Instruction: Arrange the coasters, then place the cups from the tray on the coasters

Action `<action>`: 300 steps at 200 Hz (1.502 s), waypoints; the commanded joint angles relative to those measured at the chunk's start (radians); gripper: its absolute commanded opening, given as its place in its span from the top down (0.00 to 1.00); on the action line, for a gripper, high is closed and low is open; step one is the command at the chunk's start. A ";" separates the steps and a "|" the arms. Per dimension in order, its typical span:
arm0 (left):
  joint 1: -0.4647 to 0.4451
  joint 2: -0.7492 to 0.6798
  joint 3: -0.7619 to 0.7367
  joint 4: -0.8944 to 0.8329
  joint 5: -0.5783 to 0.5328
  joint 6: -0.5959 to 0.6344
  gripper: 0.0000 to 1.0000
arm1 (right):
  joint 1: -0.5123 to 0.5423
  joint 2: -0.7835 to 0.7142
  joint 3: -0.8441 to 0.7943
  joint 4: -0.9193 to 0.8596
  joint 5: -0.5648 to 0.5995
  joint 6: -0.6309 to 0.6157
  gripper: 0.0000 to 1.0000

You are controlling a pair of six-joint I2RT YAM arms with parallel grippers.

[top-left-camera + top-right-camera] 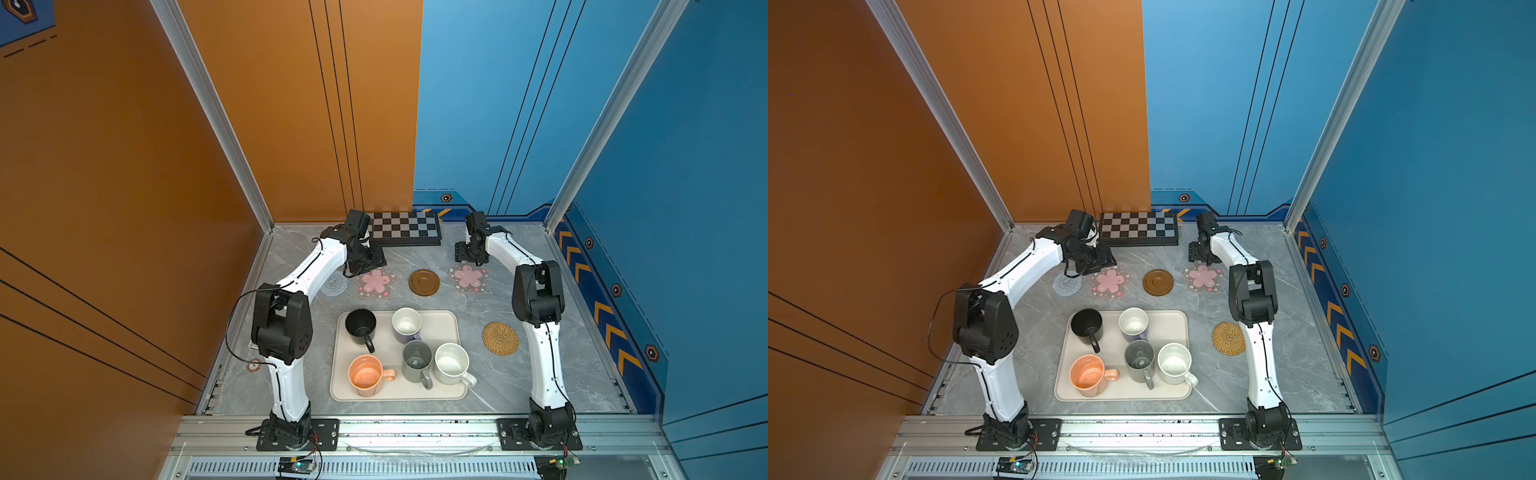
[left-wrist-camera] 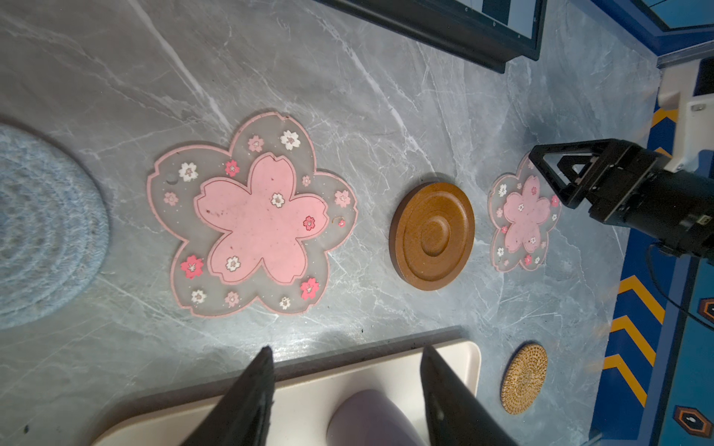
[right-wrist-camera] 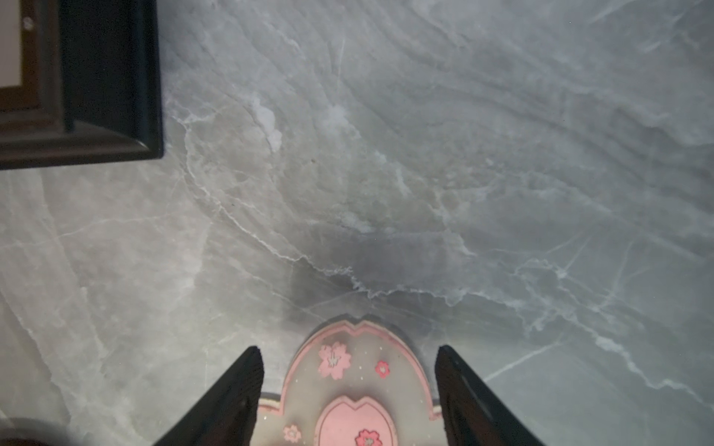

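Both open: left tool [image 2: 345, 349], right tool [image 3: 347, 347]; only its wrist view shows coaster [image 3: 357, 390] between.

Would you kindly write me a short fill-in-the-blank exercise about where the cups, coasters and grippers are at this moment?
1. The black cup stands on the cream ____.
2. The brown wooden coaster lies between two ____ flower coasters.
3. In both top views, the rattan coaster lies to the ____ of the white speckled cup.
4. The left gripper and the right gripper both stand ____, holding nothing.

Missing words: tray, pink, right, open.
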 commanded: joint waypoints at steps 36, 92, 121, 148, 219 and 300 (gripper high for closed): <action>0.008 0.003 -0.001 -0.005 0.012 0.021 0.39 | 0.004 0.050 0.049 -0.129 0.079 -0.022 0.27; 0.006 -0.012 -0.007 -0.005 0.011 0.020 0.39 | 0.009 0.042 0.029 -0.159 0.061 -0.021 0.28; 0.004 -0.023 -0.019 -0.005 0.006 0.020 0.39 | 0.019 0.035 0.018 -0.159 0.044 -0.022 0.29; 0.004 -0.026 -0.029 -0.005 0.002 0.018 0.39 | 0.027 0.034 0.015 -0.159 0.024 -0.020 0.29; 0.006 -0.031 -0.037 -0.004 0.001 0.018 0.39 | 0.029 0.012 -0.006 -0.160 0.029 -0.003 0.29; -0.008 0.078 0.049 0.005 -0.020 0.071 0.40 | -0.015 -0.067 0.043 -0.158 -0.009 0.072 0.27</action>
